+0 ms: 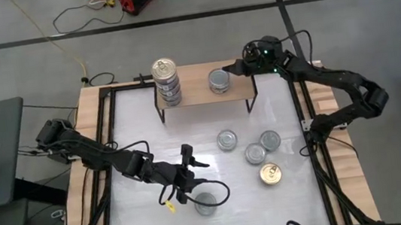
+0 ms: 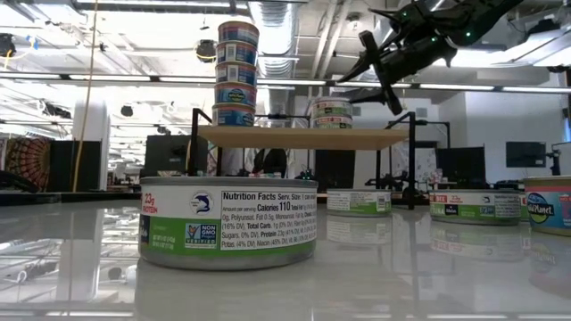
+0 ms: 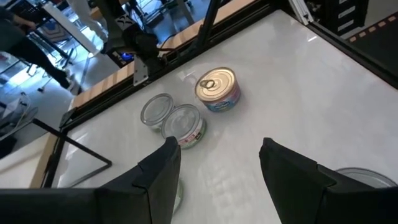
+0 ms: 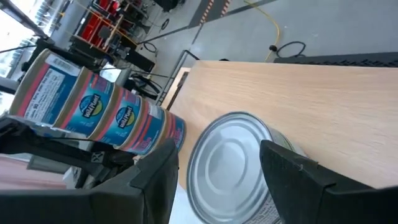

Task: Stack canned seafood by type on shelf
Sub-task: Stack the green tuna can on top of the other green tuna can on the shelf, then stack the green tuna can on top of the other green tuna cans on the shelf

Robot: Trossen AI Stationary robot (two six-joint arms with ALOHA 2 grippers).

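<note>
Risk first: could clip the short silver-topped stack (image 1: 219,81) on the shelf (image 1: 202,94) while backing the right hand (image 1: 235,68) away — hovering just beside that stack, fingers apart and empty, nothing between them. Any sideways swing there might shove the top tin off the shelf edge, or set the taller gold-topped stack (image 1: 167,81), five tins high and slightly uneven in the low view, rocking. Lower down the surface (image 1: 133,120), a different hazard: left hand (image 1: 182,183) also spread and empty, poised right beside a lone silver can (image 1: 205,203); a badly centred closing could nudge it sliding instead of gripping it.

Every tin upright, lid facing up, short axis vertical — no tin lying on its side. Shelf's long axis across the far edge of the surface; four loose tins (image 1: 251,153) clustered between shelf and near edge, right of centre
</note>
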